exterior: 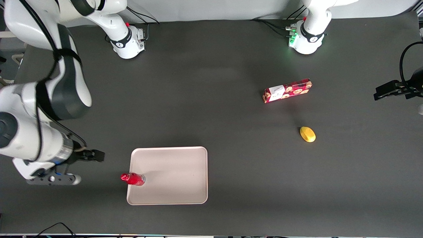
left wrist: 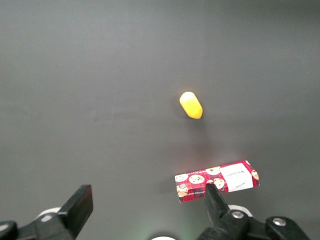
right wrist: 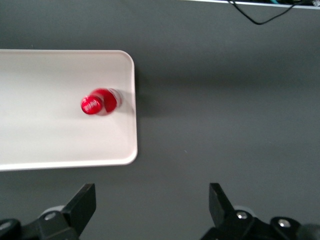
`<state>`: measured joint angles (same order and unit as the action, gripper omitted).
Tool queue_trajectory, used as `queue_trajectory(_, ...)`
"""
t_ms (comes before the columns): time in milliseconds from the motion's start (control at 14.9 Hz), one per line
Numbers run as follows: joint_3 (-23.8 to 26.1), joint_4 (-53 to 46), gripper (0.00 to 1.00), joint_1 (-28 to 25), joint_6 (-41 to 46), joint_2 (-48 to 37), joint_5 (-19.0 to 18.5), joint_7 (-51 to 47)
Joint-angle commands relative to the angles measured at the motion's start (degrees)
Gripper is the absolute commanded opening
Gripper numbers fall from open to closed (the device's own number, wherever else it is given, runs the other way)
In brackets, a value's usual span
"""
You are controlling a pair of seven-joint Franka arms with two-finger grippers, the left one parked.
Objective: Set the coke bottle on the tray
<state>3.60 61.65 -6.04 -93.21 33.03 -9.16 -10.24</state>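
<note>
The coke bottle, small and all red with a red cap, stands upright on the pale cream-pink tray, just inside the tray's edge toward the working arm's end. It also shows in the right wrist view, standing on the tray. My right gripper is open and empty, raised above the bare table beside the tray, apart from the bottle. In the right wrist view the gripper has its fingers wide apart over the dark mat.
A long red snack box with cookie pictures lies toward the parked arm's end. A yellow lemon-like object lies nearer the front camera than the box. Both show in the left wrist view, the box and the yellow object.
</note>
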Motion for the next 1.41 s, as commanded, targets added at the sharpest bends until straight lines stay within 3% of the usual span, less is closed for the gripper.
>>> queue_trajectory(0,-2.17,18.48,1.0,1.81,-1.71,-14.89,2.02,5.05)
queue_trajectory(67,-4.28,21.99,1.0,1.91,-2.67,-18.14,4.48,6.97)
queue_trajectory(336,-11.58,36.68,1.0,1.21,-7.95,-29.68,8.09,15.95)
queue_trajectory(537,-12.3,37.23,1.0,1.2,-7.25,-31.0,8.89,16.31)
queue_trajectory(738,-12.82,36.97,1.0,1.12,-6.81,-31.89,12.32,15.61)
queue_trajectory(1342,-12.39,35.47,1.0,0.06,-7.07,-31.01,12.41,13.06)
